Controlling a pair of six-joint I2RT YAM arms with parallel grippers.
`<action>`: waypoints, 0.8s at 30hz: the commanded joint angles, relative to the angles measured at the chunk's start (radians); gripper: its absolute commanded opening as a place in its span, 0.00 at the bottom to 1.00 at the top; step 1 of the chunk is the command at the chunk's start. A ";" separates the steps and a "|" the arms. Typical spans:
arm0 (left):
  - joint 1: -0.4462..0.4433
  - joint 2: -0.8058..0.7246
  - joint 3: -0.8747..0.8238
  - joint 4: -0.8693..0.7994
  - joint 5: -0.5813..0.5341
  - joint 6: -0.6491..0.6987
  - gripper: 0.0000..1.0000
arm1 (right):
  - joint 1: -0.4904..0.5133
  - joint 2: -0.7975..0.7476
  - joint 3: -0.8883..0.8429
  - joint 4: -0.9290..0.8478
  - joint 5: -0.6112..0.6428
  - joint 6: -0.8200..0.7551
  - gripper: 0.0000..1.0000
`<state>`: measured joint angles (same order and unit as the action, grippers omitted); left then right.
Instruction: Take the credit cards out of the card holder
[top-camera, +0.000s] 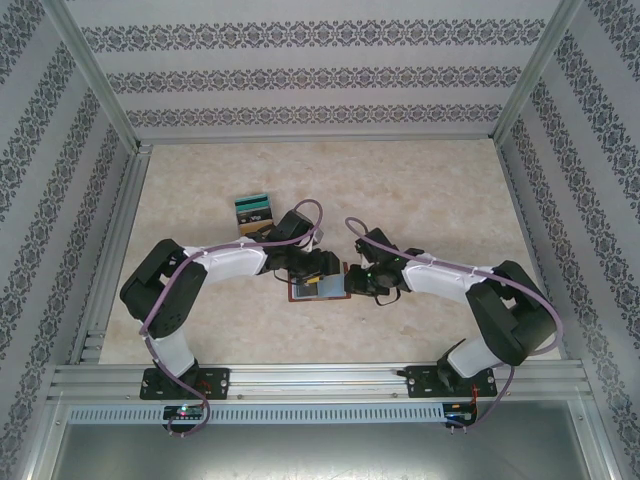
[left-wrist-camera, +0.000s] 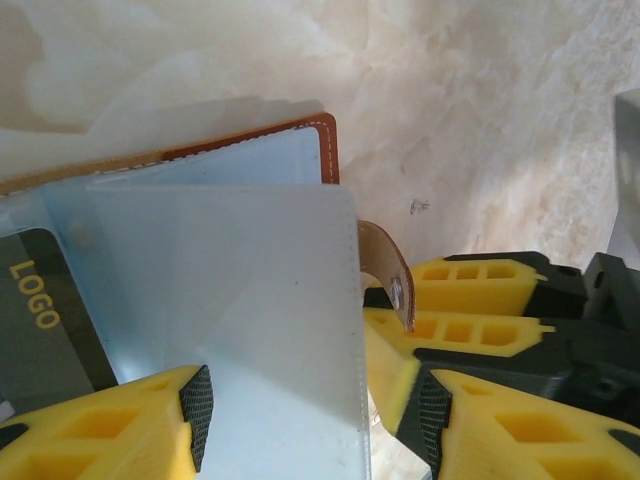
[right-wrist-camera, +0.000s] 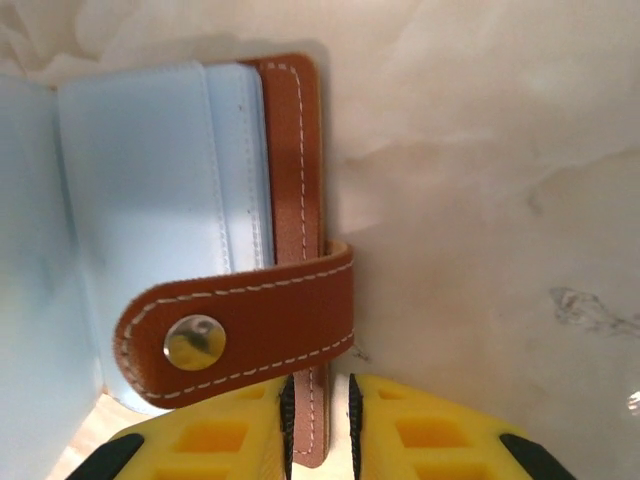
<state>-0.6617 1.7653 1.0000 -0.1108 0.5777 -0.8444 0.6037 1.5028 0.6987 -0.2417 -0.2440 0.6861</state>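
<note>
Part open around card holder (right-wrist-camera: 290, 150) rim, right hand (right-wrist-camera: 320, 405); left hand (left-wrist-camera: 315, 415) spread, straddling blue-grey sleeve (left-wrist-camera: 250, 300); both arms bent inward.

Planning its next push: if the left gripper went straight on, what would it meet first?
Likely the clear sleeve of the card holder, which lies between the open fingers of the left gripper; depth is unclear.

"LOGO", yellow letters, reading sideways on black card (left-wrist-camera: 45, 320) in clear sleeve of card holder (left-wrist-camera: 230, 290).
</note>
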 joint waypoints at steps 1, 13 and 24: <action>-0.013 -0.001 0.002 0.055 0.019 -0.017 0.59 | -0.009 -0.037 -0.015 0.016 -0.014 0.023 0.26; 0.034 -0.115 -0.062 0.010 -0.024 0.011 0.60 | -0.020 -0.122 0.004 -0.007 -0.007 0.030 0.27; 0.005 0.039 0.026 0.104 0.032 -0.046 0.57 | -0.018 -0.168 -0.016 0.035 -0.078 0.062 0.24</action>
<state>-0.6430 1.7752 0.9829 -0.0521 0.5915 -0.8703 0.5907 1.3678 0.6968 -0.2337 -0.2802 0.7185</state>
